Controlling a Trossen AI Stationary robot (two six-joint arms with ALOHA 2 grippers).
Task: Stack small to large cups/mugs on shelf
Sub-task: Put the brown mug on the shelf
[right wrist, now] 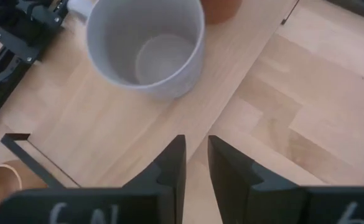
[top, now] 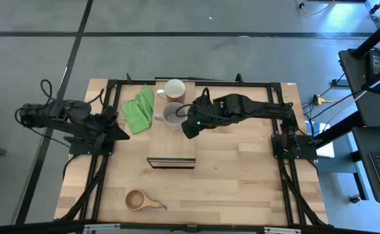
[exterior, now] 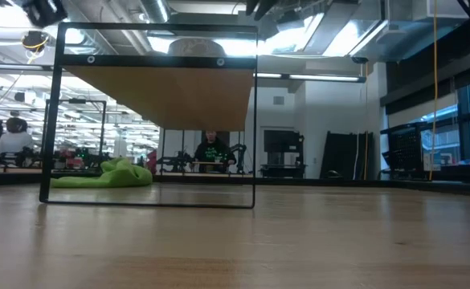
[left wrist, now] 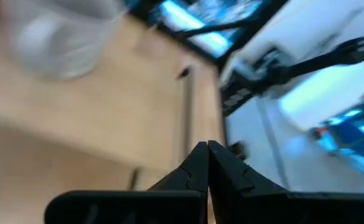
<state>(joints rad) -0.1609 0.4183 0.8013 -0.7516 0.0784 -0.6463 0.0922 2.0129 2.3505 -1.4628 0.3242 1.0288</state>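
Observation:
The shelf [top: 171,146] lies in the middle of the table. The red mug [top: 174,90] stands on its far end, and the grey mug [top: 172,116] stands upright just nearer, open end up; the right wrist view also shows the grey mug [right wrist: 145,46]. The small wooden cup [top: 138,199] lies on the table near the front edge. My right gripper [right wrist: 196,162] hovers over the shelf just right of and nearer than the grey mug, its fingers a narrow gap apart and empty. My left gripper [left wrist: 206,155] is shut and empty at the table's left, by the green cloth.
A crumpled green cloth [top: 138,108] lies left of the shelf's far end. Dark frame rails [top: 112,162] run along the table's left and right sides. Bare tabletop lies right of the shelf and in front of it. A person [exterior: 210,148] sits in the room behind.

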